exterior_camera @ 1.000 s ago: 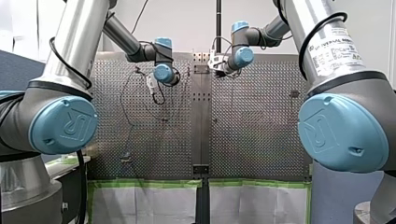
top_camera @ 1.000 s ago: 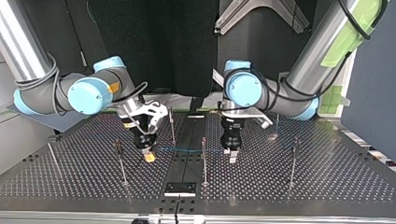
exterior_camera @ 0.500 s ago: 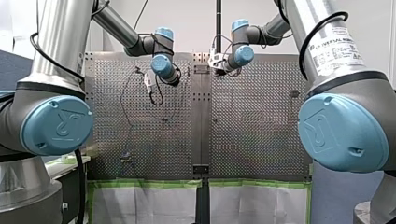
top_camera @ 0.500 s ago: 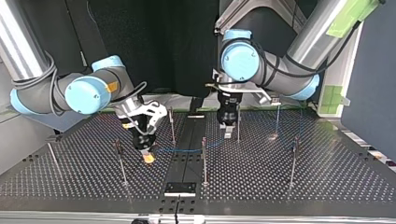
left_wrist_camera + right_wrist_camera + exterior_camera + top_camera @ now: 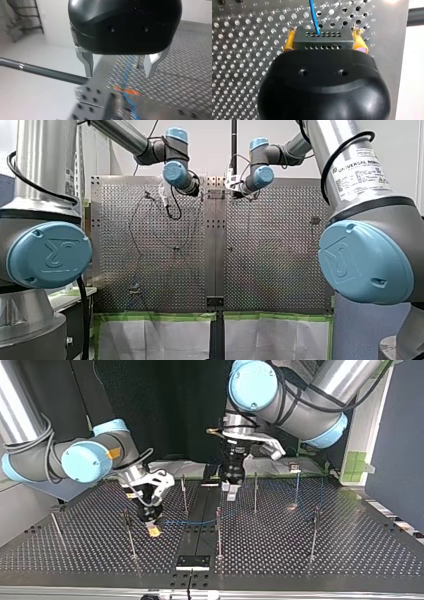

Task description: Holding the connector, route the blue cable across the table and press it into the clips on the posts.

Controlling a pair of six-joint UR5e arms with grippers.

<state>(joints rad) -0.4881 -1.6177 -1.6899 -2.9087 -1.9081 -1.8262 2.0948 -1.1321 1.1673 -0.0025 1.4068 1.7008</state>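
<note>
- At the top view's left, the right gripper, low over the perforated metal table, has its yellow pads clamped on the grey rectangular connector.
- From there the thin blue cable runs toward that view's right, long axis across the table, past the slim middle post.
- The left gripper hangs raised at the top view's far middle, metal fingers spread and empty. You'll find the cable below, between them, so this arm looks nearer the free run.
- You can't make out the clips, nor whether the cable sits in any; beyond the middle post it fades.
</note>
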